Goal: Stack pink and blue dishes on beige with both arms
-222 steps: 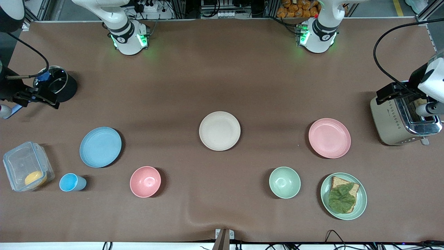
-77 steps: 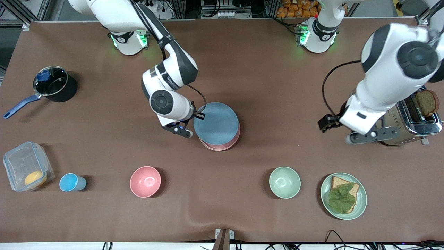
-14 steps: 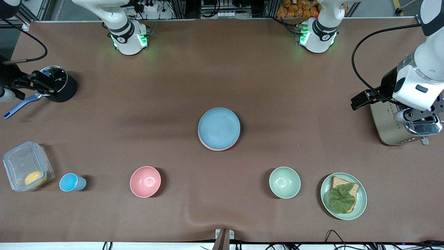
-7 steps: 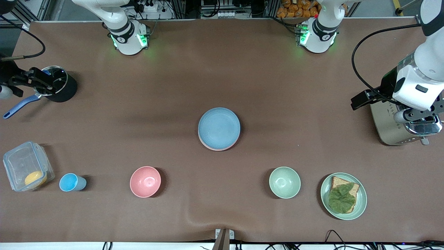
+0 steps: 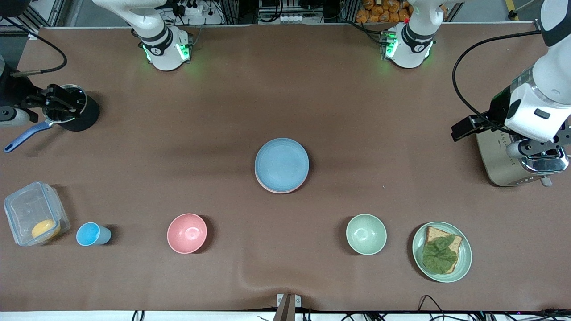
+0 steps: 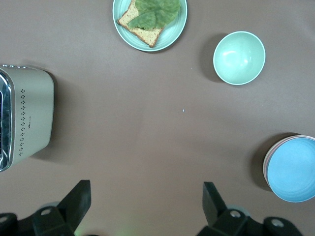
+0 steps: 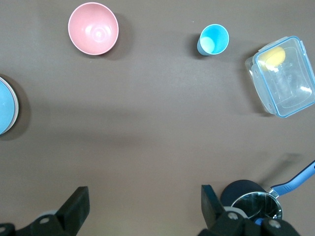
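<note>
The light blue dish lies on top of a stack at the table's middle. The pink dish's rim peeks out beneath it. The beige plate is hidden under both. The left wrist view catches the same blue dish and the pink rim; the right wrist view shows only the blue dish's edge. My left gripper hangs open and empty, high over bare table beside the toaster. My right gripper is open and empty too, high over the table next to the black pot.
A toaster stands at the left arm's end, a pot at the right arm's end. Nearer the front camera sit a lidded container, blue cup, pink bowl, green bowl and green plate with bread.
The pink and blue dishes, once apart, now lie stacked where the beige plate lay. Both arms have drawn back to the table's ends. In the last second the right hand shifted slightly by the pot.
</note>
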Controlling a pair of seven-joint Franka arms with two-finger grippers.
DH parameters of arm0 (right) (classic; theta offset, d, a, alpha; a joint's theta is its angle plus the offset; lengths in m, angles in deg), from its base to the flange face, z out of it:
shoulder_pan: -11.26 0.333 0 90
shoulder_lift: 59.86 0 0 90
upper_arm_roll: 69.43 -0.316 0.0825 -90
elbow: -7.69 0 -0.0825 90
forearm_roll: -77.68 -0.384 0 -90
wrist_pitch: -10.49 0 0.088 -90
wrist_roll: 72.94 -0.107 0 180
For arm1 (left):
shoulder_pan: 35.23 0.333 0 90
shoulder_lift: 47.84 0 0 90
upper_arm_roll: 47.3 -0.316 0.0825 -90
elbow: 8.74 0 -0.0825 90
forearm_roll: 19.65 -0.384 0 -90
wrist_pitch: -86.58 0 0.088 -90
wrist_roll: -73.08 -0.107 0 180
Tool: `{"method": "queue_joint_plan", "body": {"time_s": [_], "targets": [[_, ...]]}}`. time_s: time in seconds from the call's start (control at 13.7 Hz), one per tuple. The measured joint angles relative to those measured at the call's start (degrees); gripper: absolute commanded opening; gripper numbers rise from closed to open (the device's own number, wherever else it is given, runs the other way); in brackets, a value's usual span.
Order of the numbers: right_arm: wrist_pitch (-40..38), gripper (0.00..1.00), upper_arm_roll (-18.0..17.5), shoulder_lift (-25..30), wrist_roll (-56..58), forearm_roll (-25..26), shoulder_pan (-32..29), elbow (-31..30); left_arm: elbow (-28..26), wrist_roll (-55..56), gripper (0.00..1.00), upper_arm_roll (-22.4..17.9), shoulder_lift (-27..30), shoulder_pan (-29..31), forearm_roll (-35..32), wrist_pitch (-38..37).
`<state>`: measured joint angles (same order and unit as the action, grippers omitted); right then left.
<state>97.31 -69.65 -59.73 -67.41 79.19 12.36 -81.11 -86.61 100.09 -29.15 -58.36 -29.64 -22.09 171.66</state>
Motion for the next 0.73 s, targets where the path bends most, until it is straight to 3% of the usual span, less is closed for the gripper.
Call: {"method": "queue_joint_plan", "body": {"time_s": [0.73], "targets": [[-0.22, 1.00, -0.36, 0.79, -0.25, -0.01, 2.63, 0.01, 0.00, -0.98, 1.00, -0.07, 0.00, 0.00, 0.00, -0.03]]}}
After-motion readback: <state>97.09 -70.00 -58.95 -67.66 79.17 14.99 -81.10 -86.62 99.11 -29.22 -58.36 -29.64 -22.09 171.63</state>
